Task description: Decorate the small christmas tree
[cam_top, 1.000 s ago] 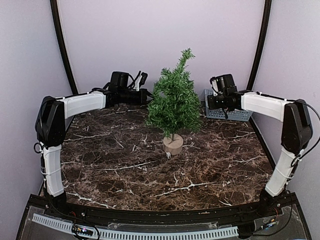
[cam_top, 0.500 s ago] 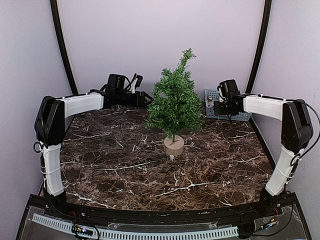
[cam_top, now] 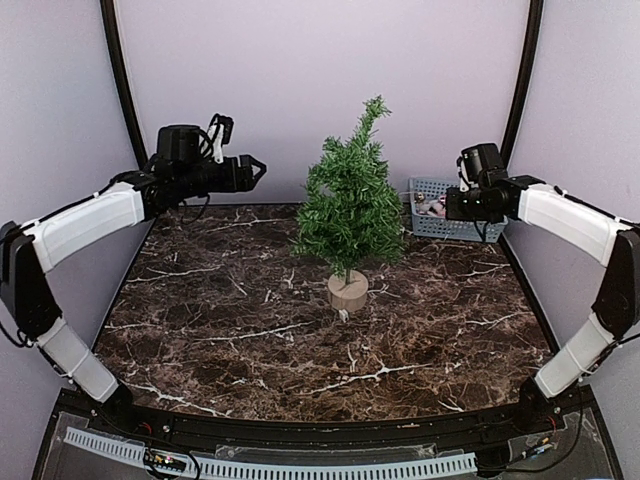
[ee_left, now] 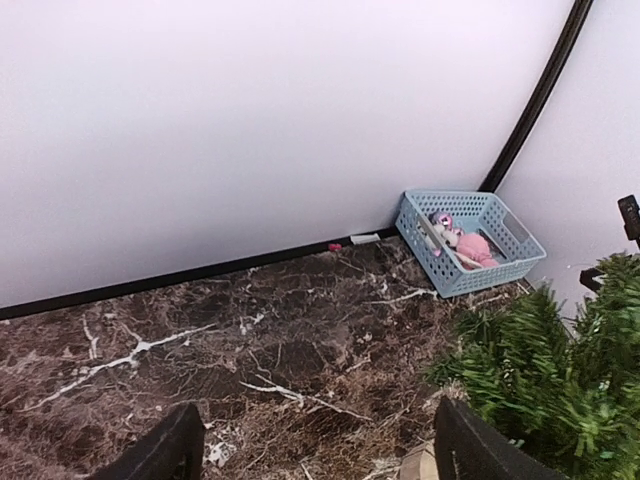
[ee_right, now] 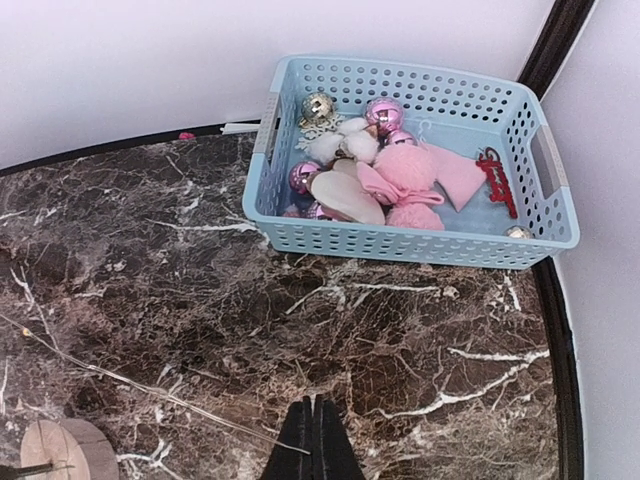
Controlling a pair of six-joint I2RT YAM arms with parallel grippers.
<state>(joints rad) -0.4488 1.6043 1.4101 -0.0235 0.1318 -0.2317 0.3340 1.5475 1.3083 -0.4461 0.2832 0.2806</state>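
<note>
The dark marble table fills the overhead view, its near edge cut off behind the arm mounts. The small christmas tree stands upright near the middle of it, toward the back, on its round wooden base. Its branches hide most of the stem. In the left wrist view some of the tree's branches and part of its base show at the lower right. In the right wrist view only a slice of the base enters at the bottom left corner.

The left arm reaches along the back left, well apart from the tree. The left gripper is released: just the two fingertips show at the bottom of its view, spread wide.

The right arm hangs above the back right corner. The right gripper is clenched, fingers pressed together, over bare marble just in front of the blue basket. From overhead the arm covers part of that basket.

The basket holds a heap of ornaments: pink pompoms, several pink baubles, a gold bauble and a red piece whose shape is hard to make out. Others lie half buried.

A tiny pale object lies beside the base, too small to identify.
</note>
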